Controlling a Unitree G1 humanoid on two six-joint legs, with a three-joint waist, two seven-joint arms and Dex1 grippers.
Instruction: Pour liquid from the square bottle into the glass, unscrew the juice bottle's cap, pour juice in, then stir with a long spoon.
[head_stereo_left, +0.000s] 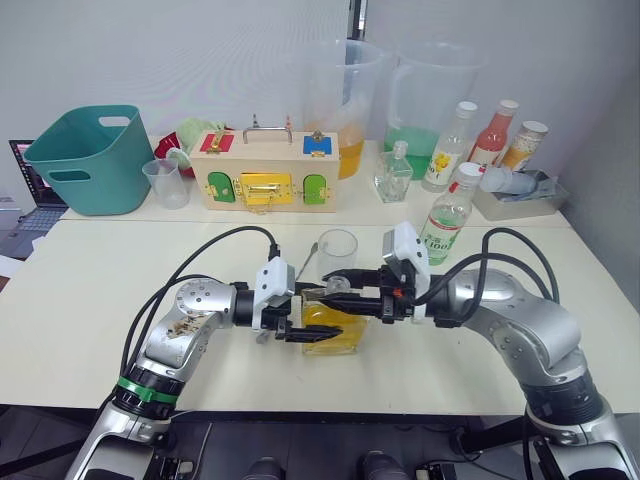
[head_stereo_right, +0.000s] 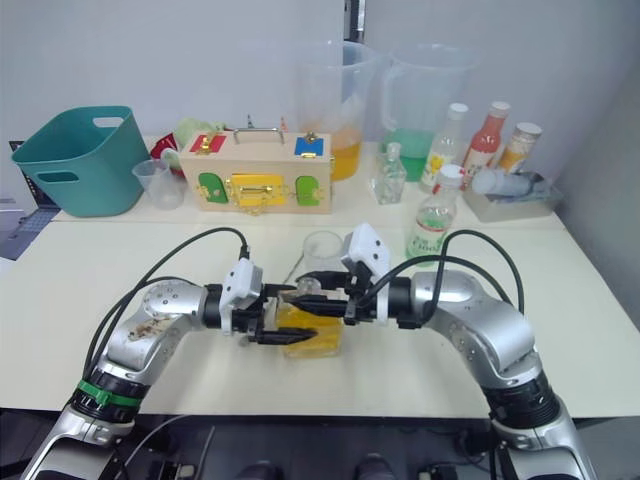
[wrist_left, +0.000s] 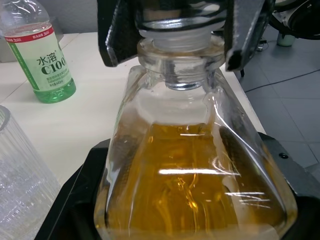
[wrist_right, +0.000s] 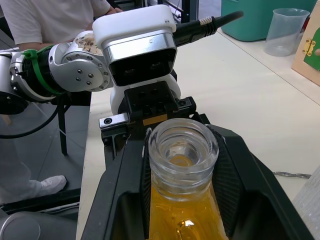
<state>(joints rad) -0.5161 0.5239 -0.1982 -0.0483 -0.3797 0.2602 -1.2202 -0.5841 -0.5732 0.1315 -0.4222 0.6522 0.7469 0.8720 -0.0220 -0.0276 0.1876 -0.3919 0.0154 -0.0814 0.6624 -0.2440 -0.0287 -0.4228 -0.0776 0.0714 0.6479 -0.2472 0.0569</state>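
Note:
The square bottle (head_stereo_left: 332, 330), clear glass with amber liquid, stands upright near the table's front middle. My left gripper (head_stereo_left: 322, 336) is shut on its body from the left. My right gripper (head_stereo_left: 338, 293) comes in from the right and is shut on its neck and top (wrist_right: 183, 146). Just behind the bottle stands the empty glass (head_stereo_left: 337, 250). The long spoon (head_stereo_left: 309, 260) lies flat beside the glass, partly hidden. To the right stands the juice bottle (head_stereo_left: 447, 215) with its white cap (head_stereo_left: 467, 173) on.
Along the back are a teal bin (head_stereo_left: 90, 160), a measuring cup (head_stereo_left: 166, 183), a wooden latch box (head_stereo_left: 265, 172), two big pitchers (head_stereo_left: 345, 95), a small glass bottle (head_stereo_left: 393, 172), other bottles (head_stereo_left: 450, 145) and a tray (head_stereo_left: 520, 197). A person (wrist_right: 55, 20) stands to my left.

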